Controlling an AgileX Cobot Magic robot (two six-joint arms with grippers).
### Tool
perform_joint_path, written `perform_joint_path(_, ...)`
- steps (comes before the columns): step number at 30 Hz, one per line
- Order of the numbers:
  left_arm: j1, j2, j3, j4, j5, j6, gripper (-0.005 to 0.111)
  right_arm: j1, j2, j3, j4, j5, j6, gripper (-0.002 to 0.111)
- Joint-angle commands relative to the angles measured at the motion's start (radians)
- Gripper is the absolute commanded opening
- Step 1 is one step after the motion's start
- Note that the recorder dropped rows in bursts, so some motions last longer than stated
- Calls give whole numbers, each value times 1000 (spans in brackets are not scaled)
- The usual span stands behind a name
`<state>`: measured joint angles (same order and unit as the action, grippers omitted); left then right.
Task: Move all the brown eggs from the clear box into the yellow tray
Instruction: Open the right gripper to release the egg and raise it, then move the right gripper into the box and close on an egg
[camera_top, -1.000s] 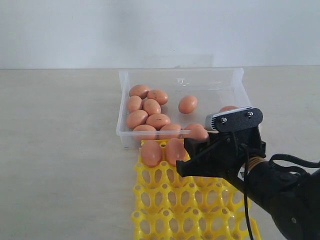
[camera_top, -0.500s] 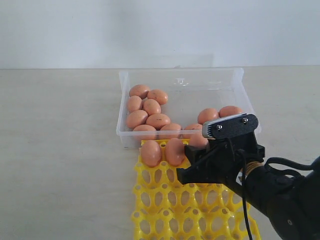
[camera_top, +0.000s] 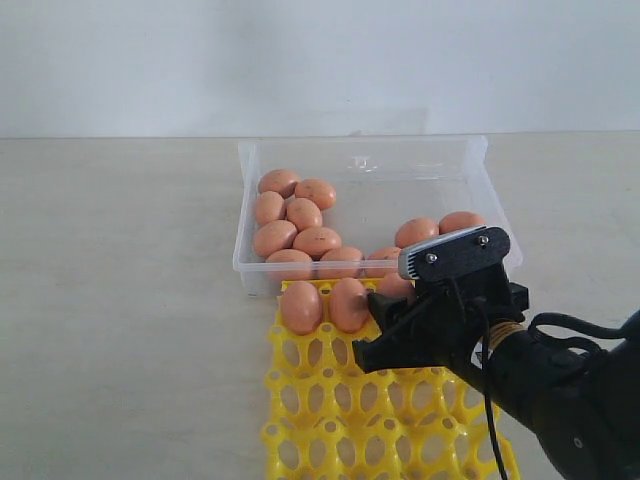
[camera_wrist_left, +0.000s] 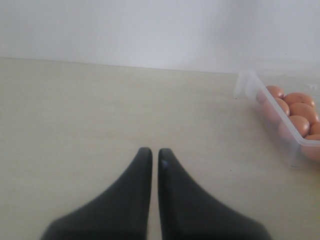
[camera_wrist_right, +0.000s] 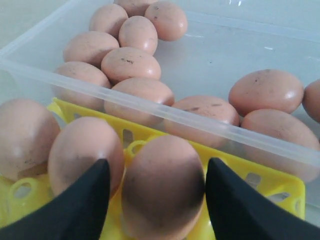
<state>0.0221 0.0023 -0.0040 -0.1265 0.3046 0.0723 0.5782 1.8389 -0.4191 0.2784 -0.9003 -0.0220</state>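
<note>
The yellow tray (camera_top: 330, 400) lies in front of the clear box (camera_top: 360, 142). Two brown eggs (camera_top: 302, 305) stand in its back row. A third egg (camera_wrist_right: 162, 185) stands in the cup beside them, between the fingers of my right gripper (camera_wrist_right: 157, 162). The jaws are open, with a slim gap on each side of that egg. Several brown eggs (camera_top: 300, 215) lie in the box, most at its left end and three by the front right wall. My left gripper (camera_wrist_left: 155, 152) is shut on nothing, high over bare table left of the box (camera_wrist_left: 247, 82).
The box's front wall (camera_wrist_right: 200, 122) stands right behind the tray's back row. My right arm (camera_top: 560, 390) covers the tray's right part. Beige table (camera_top: 120, 300) spreads to the left, with a white wall behind it.
My right gripper has come down a little, from the box's front wall to the tray's back row, bringing the egg into the third cup.
</note>
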Motion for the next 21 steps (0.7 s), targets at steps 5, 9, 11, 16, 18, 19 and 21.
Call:
perform_joint_path(5,-4,-2,4,4,-13,4,4,1,-78,-1,14,-134,-70,50)
perform_joint_path(9,-4,-2,4,4,-13,4,4,1,-207,-1,143,-263,-102,50)
perform_joint_path(11,-4,-2,4,4,-13,4,4,1,-259,-1,229,-321,-136,50)
perform_joint_path(16,-4,-2,4,4,-13,4,4,1,-355,-25,395,-321,-249,50)
perform_joint_path(18,-4,-2,4,4,-13,4,4,1,-374,-49,388,-321,-342,50)
perform_joint_path(19,-4,-2,4,4,-13,4,4,1,-376,-68,388,-321,-373,48)
perform_joint_path(21,-4,-2,4,4,-13,4,4,1,-380,-121,397,-321,-463,36)
